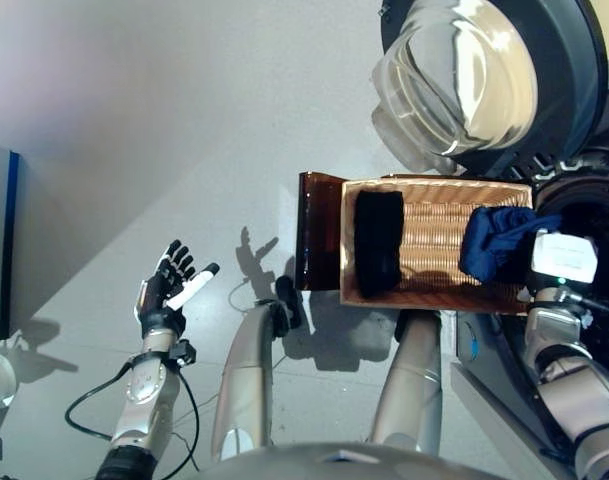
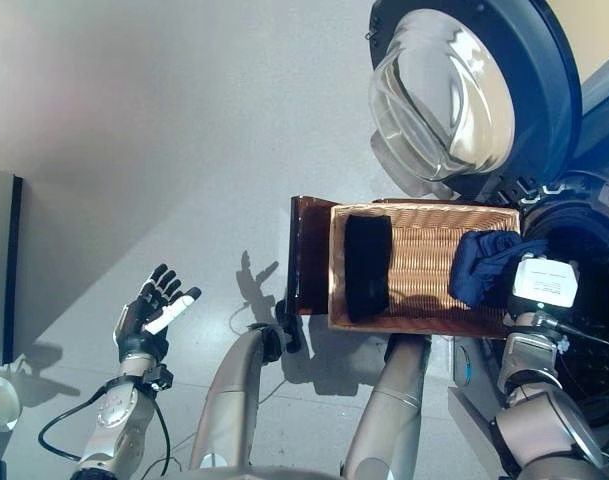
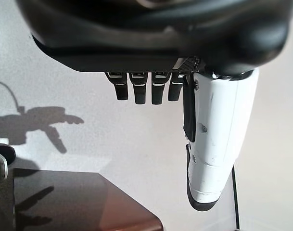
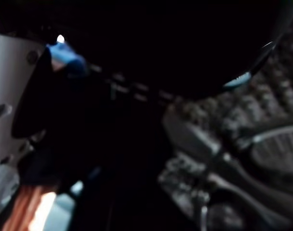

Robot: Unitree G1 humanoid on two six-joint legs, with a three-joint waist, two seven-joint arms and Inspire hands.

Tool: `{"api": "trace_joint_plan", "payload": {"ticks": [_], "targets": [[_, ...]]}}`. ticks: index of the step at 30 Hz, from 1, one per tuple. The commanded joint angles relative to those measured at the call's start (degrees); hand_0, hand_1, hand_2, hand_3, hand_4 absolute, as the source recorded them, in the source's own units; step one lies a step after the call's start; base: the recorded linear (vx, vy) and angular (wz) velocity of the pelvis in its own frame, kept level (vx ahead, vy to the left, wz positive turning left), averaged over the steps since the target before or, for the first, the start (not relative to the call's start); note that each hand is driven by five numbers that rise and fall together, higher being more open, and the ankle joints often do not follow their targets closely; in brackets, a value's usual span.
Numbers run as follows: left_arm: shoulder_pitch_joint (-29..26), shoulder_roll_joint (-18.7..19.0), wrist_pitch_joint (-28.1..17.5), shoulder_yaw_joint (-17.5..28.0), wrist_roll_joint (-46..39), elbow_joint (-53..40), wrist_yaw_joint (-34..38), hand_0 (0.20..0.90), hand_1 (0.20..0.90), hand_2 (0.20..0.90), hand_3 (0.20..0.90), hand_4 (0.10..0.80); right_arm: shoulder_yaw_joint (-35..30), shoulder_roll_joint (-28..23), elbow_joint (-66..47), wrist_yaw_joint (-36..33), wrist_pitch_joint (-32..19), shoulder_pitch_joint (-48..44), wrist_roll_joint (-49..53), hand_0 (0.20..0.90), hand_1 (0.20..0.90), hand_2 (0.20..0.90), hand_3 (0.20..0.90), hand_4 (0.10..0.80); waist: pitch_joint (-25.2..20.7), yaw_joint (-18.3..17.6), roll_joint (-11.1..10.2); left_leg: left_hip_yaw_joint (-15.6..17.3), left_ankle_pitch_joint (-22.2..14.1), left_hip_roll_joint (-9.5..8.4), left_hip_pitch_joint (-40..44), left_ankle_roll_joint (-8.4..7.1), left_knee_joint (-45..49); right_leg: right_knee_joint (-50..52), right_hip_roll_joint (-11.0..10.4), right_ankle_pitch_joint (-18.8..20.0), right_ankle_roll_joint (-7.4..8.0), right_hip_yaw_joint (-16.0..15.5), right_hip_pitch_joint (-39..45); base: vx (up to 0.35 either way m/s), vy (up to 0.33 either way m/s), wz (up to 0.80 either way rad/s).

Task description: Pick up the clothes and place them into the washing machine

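The right hand (image 1: 562, 262) is at the basket's (image 1: 434, 215) right end, beside the dark mouth of the washing machine (image 1: 594, 215), with the blue garment (image 1: 496, 240) bunched against it. The garment hangs over the basket's right edge, touching the hand; the fingers are hidden behind the cloth and the wrist, so whether they grip it cannot be told. The left hand (image 1: 169, 290) hovers over the floor (image 1: 184, 120) well to the basket's left, fingers straight and spread, thumb out, holding nothing. A black garment (image 1: 379, 240) lies inside the basket near its left end. The round glass door (image 1: 464, 75) stands swung open just beyond the basket's far right corner
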Motion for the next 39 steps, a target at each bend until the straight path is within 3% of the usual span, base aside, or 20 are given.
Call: {"api": "trace_joint_plan", "payload": {"ticks": [1,10,17,30,39], "targets": [[0.5,2.8,-6.0,4.0,1.7,-2.1,1.4,0.9,0.9,0.9,0.9,0.8,1.7,0.3,-10.8,-5.2,-2.1,-0.1,-3.3,0.9,0.9,0.9,0.9,0.8,-1.5,1.2,-1.4,-3.9,-2.8,1.81,3.8,-6.09,0.4,-7.7,0.5,10.7,-3.36,2.3,-0.2,0.0,0.0,0.0],[1.2,1.6,-5.8,6.1,2.5,-0.3,2.4,0.9,0.9,0.9,0.9,0.8,-4.2,-1.7,-26.6,-4.9,-5.4,7.0,-3.1,0.9,0.9,0.9,0.9,0.8,-1.7,0.0,-2.3,-4.0,-2.9,2.59,4.3,-6.38,0.3,-7.8,1.2,10.4,-3.44,2.1,0.1,0.0,0.0,0.0],[0.8,1.2,-5.8,6.0,3.3,0.9,3.0,0.9,0.9,0.9,0.9,0.8,-6.5,0.2,-30.3,-5.6,-6.3,7.7,-1.2,0.9,0.9,0.9,0.9,0.8,-2.0,-0.2,-2.8,-3.8,-2.5,2.72,4.7,-6.34,-0.9,-9.0,1.4,11.1,-3.21,1.9,0.6,0.0,0.0,0.0],[1.4,1.9,-5.5,6.2,2.6,0.4,1.6,0.9,0.9,0.9,0.9,0.8,-0.2,1.8,-5.8,-2.4,-0.6,1.6,-2.5,0.9,0.9,0.9,0.9,0.8,-2.3,1.1,-2.0,-4.2,-2.7,2.05,3.7,-6.31,-0.1,-8.6,0.6,10.9,-3.19,1.8,0.3,0.0,0.0,0.0],[2.2,3.5,-5.2,4.8,2.2,-2.0,0.3,0.9,0.9,0.9,0.9,0.8,3.3,-0.8,0.6,-1.7,3.2,-4.3,-3.7,0.9,0.9,0.9,0.9,0.8,-2.1,2.2,-1.3,-3.7,-2.7,1.58,3.2,-6.01,0.2,-8.1,0.5,11.2,-3.23,2.3,-0.6,0.0,0.0,0.0]]}}
